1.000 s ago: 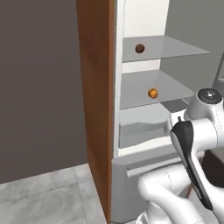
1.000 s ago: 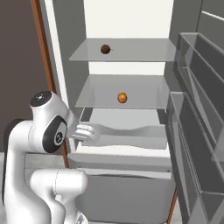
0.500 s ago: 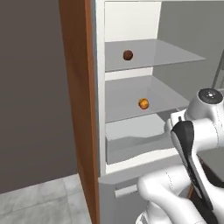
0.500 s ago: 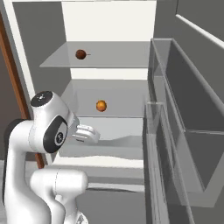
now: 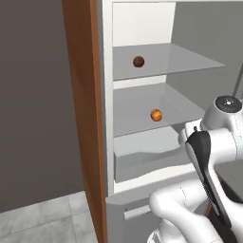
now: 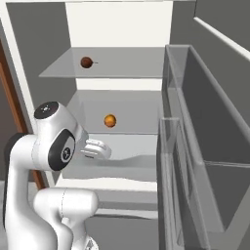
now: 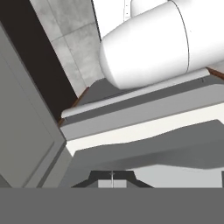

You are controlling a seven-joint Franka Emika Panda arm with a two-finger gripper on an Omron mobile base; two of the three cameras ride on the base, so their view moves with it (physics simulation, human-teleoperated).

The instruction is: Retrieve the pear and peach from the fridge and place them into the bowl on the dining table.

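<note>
fridge point(image 5: 142, 28): door open, white interior in view, two grey shelves plus a lower bin.
dark fruit point(image 5: 138, 61): on the upper shelf, brownish with a small stem seen in right base view point(image 6: 86, 62); likely the pear, colour makes it uncertain.
orange fruit point(image 5: 155, 115): on the middle shelf, at about 5 o'clock from the dark one; probably the peach; also in right base view point(image 6: 110, 120).
door bins point(image 6: 205, 146): clear bins on the open door, at 3 o'clock of the shelves in right base view.
hand point(image 7: 112, 180): fingers pressed together, holding nothing; tucked low by the arm's own body, looking at the bin edge, not at either fruit.
step: approach stage, nothing grasped yet.
how to do it well: spread the fingers before reaching in; lift the hand to middle-shelf level and go for the orange fruit first, it is nearer; come in level between the shelves, keep the elbow off the door bins; close across the fruit's middle so it doesn't roll back.
risk: round fruit may roll if nudged.
</note>
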